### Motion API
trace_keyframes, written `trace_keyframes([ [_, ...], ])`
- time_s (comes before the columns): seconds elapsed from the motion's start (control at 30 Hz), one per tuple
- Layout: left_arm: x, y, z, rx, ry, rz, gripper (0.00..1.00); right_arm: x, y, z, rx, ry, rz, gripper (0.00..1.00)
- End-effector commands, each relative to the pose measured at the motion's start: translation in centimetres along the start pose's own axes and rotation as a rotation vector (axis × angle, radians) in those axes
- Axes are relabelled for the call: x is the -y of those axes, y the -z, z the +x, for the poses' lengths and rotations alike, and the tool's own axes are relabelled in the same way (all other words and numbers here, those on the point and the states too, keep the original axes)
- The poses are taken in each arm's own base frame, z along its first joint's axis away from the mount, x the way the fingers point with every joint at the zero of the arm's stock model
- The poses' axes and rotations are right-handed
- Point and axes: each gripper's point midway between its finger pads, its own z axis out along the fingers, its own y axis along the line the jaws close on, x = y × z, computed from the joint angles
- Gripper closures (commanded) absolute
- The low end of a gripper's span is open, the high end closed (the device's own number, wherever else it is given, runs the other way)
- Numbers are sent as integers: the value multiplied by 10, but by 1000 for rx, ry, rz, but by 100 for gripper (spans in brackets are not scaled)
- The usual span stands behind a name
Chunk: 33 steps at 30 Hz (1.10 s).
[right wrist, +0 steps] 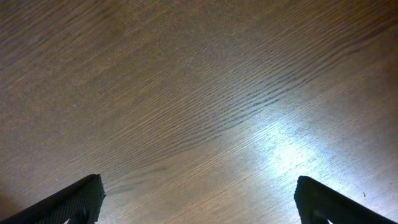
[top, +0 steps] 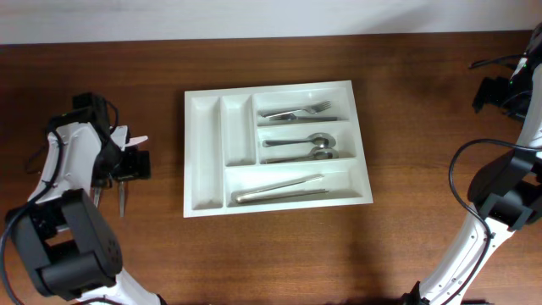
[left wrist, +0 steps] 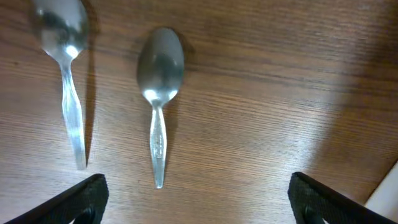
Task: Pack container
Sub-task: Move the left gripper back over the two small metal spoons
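tray: 1, white
compartments: 5 total, 2 narrow + 3 wide
forks: looks like 2, top wide compartment, overlapping so hard to be sure
spoons in tray: 2, mid compartment
knives: approx. 2, bottom compartment, lying close together
spoons on table: 2, near spoon & far spoon
spoons altogether: 4
arms: 2, left arm, right arm
grippers: 2, left gripper, right gripper

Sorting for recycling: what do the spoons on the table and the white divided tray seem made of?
Shiny silver teaspoon and its neighbour spoon: polished metal, likely stainless steel, from mirror-like reflections. White rectangular tray: probably moulded plastic, smooth with soft sheen.
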Motion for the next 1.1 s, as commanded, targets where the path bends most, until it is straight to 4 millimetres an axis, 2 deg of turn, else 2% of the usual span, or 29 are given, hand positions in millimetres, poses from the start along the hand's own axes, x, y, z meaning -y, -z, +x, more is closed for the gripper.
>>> trace_keyframes([
  [0.0, -9, -6, 2, -15, 15, 67, 6, 5, -3, 0, -5, -12, 17, 1],
  [0.13, -17, -7, 4, -15, 23, 68, 6, 5, -3, 0, -5, -12, 17, 1],
  [0.67, -19, -14, -4, 3, -14, 62, 6, 5, -3, 0, -5, -12, 17, 1],
  [1.07, -14, -50, 0, -86, -16, 88, 6, 5, -3, 0, -5, -12, 17, 1],
])
